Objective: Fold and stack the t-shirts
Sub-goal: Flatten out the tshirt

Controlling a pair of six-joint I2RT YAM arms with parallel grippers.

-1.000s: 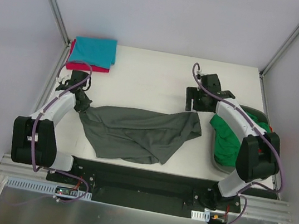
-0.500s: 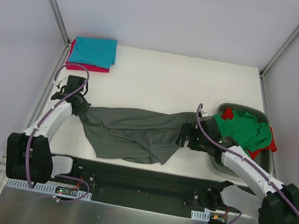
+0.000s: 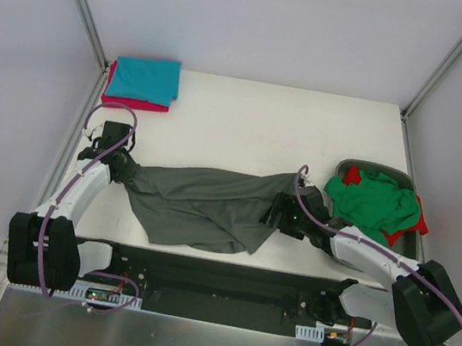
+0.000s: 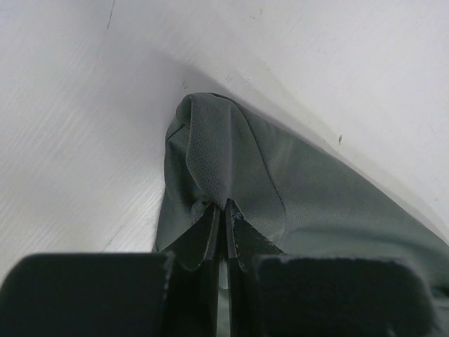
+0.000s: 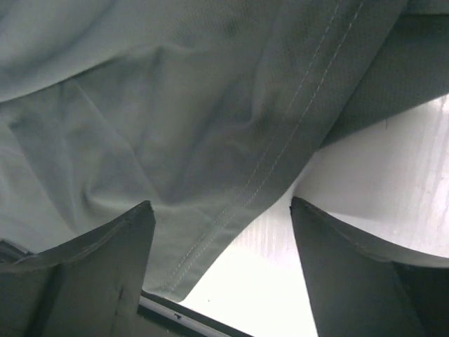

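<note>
A grey t-shirt (image 3: 205,204) lies crumpled across the near middle of the white table (image 3: 247,123). My left gripper (image 3: 123,170) is shut on its left end, and the left wrist view shows a pinched ridge of grey cloth (image 4: 231,168) between the closed fingers. My right gripper (image 3: 275,214) is open at the shirt's right edge, its fingers (image 5: 105,260) either side of the stitched hem (image 5: 231,210), just above the table. A folded teal shirt (image 3: 145,79) lies on a folded red one (image 3: 137,105) at the far left.
A dark bin (image 3: 412,239) at the right holds a green shirt (image 3: 374,207) over a red one (image 3: 419,223). Metal frame posts (image 3: 82,3) rise at the back corners. A black rail (image 3: 224,278) runs along the near edge.
My right arm has moved frontward from the grey shirt's back right corner and down to its right edge, ending low beside the hem. The left gripper kept its hold and barely moved.
</note>
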